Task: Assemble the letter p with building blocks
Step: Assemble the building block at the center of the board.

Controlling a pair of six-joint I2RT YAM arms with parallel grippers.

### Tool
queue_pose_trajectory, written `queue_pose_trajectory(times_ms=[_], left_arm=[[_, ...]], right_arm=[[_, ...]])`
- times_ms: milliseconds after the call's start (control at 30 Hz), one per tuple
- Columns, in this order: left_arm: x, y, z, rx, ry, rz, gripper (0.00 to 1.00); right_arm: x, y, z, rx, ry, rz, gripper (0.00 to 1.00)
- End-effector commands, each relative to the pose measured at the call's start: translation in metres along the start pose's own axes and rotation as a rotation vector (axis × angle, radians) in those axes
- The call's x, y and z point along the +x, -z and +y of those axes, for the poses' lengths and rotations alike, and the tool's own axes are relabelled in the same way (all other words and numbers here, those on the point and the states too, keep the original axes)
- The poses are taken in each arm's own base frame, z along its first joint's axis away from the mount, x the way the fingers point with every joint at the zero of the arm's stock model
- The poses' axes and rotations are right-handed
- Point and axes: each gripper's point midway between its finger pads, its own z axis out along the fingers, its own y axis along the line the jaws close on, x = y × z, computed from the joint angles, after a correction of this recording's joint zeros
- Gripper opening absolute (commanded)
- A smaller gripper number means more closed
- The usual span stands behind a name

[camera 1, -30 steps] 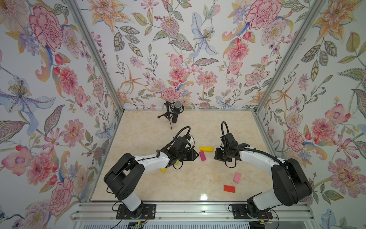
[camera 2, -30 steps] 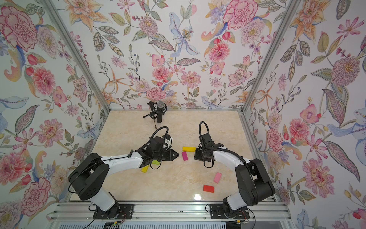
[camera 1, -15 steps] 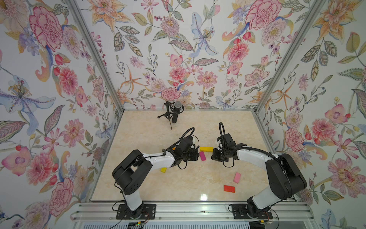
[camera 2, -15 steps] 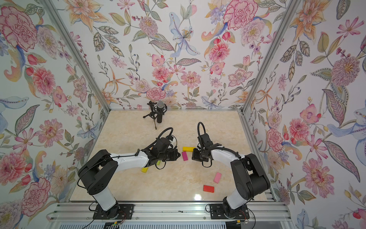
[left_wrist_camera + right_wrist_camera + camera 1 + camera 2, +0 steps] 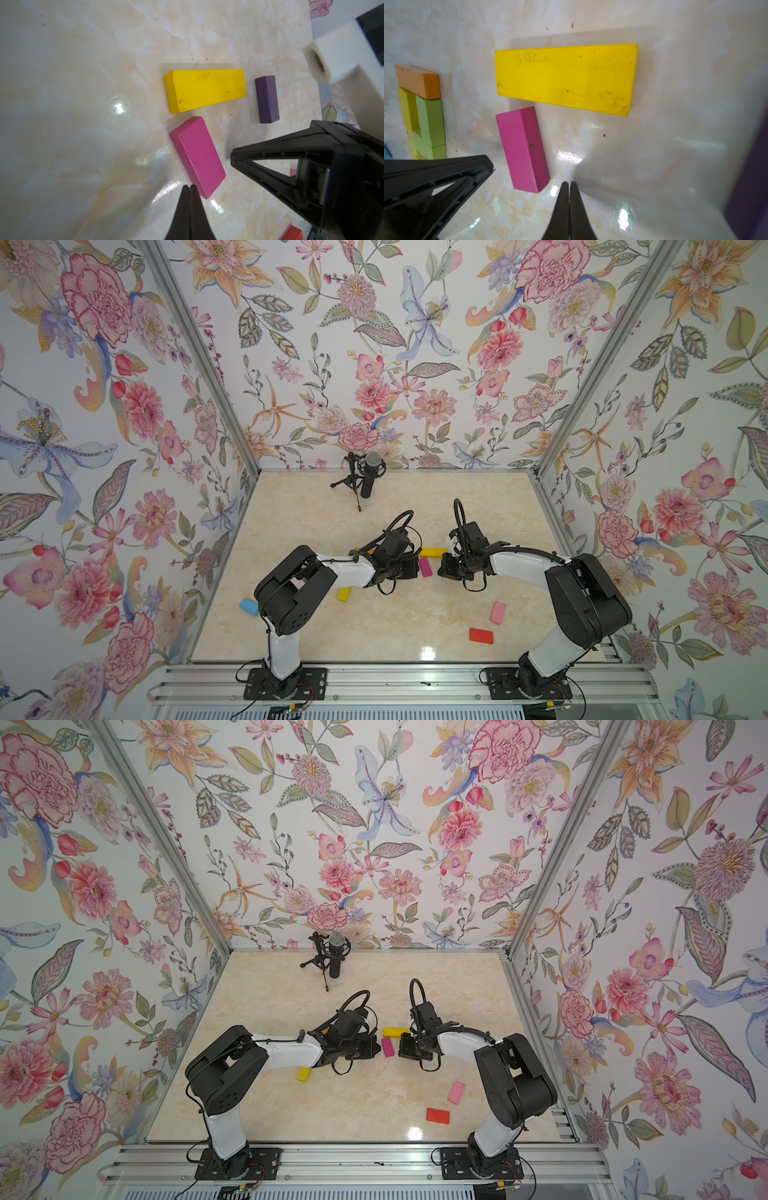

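Observation:
A long yellow block [image 5: 432,552] lies flat at mid-table, and a magenta block [image 5: 425,567] lies just in front of it, at an angle to it. My left gripper [image 5: 189,187] is shut and empty, its tips beside one end of the magenta block [image 5: 197,155]. From the other side my right gripper [image 5: 569,184] is also shut and empty, close to that same block [image 5: 522,147]. A purple block [image 5: 267,99] lies past the yellow block's far end. Orange [image 5: 418,81], yellow and lime green blocks [image 5: 428,122] sit together in a line beyond my left gripper.
Loose on the table are a pink block [image 5: 497,612], a red block [image 5: 481,635] and a blue block [image 5: 249,607] by the left wall. A microphone on a tripod [image 5: 368,477] stands at the back. Floral walls close three sides.
My left gripper has shut and come down beside the magenta block. My right gripper has shifted slightly left towards it. The blocks have not moved.

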Motion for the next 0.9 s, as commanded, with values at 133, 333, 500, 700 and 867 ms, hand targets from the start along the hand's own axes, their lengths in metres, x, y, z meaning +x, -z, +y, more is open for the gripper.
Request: queue_pose_trajectory(times_ms=[133, 333, 500, 700, 867], left_arm=[[-0.002, -0.008, 0.007, -0.029, 0.004, -0.007, 0.0], [-0.006, -0.015, 0.015, -0.04, 0.012, -0.008, 0.0], [-0.009, -0.02, 0.016, -0.032, 0.016, -0.01, 0.0], [-0.012, -0.023, 0.018, -0.022, 0.024, -0.01, 0.0], [-0.014, -0.023, 0.02, -0.021, 0.027, -0.013, 0.0]], right_arm=[[0.001, -0.01, 0.001, -0.008, 0.01, 0.013, 0.0], [0.002, -0.017, 0.002, -0.009, 0.02, 0.026, 0.0], [0.004, -0.021, 0.006, -0.02, 0.026, 0.038, 0.0], [0.008, -0.022, 0.008, -0.026, 0.03, 0.049, 0.0], [0.009, -0.025, 0.011, -0.034, 0.03, 0.058, 0.0]])
